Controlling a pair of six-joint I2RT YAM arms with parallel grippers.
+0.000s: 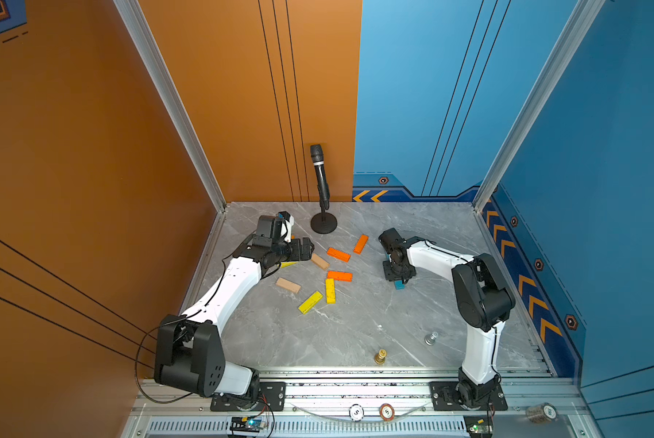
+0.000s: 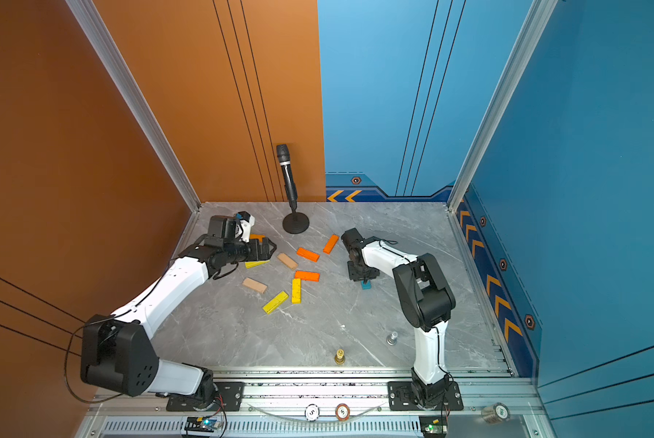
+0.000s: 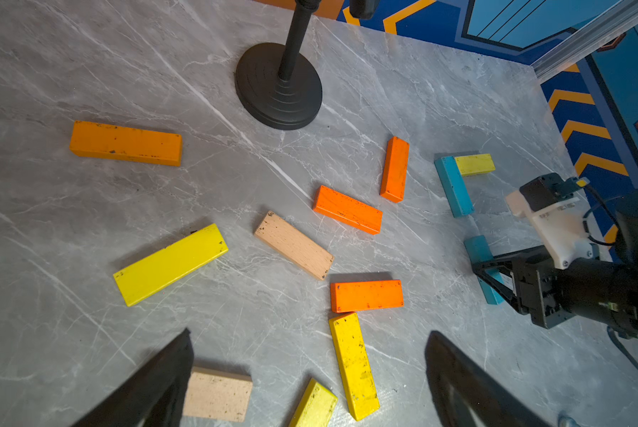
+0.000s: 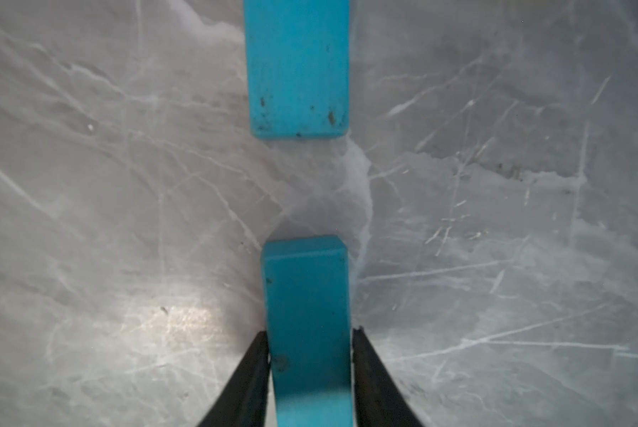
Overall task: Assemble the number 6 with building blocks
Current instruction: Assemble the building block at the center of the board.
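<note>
Several building blocks lie loose mid-table: orange bars [image 1: 338,254] [image 1: 361,243] [image 1: 339,275], yellow bars [image 1: 330,291] [image 1: 310,302] and tan bars [image 1: 320,261] [image 1: 288,285]. In the left wrist view a blue bar [image 3: 453,186] meets a yellow bar [image 3: 474,164] at a corner. A second blue bar [image 4: 306,314] lies flat in line with the first [image 4: 297,70], a gap between their ends. My right gripper [image 4: 310,331] straddles it, jaws slightly open with thin gaps at its sides. My left gripper [image 3: 310,332] hovers wide open over the loose bars, holding nothing.
A black microphone stand [image 1: 323,222] is at the back of the table. A gold chess piece [image 1: 380,356] and a silver one [image 1: 430,337] stand near the front edge. Walls close in the left, back and right sides.
</note>
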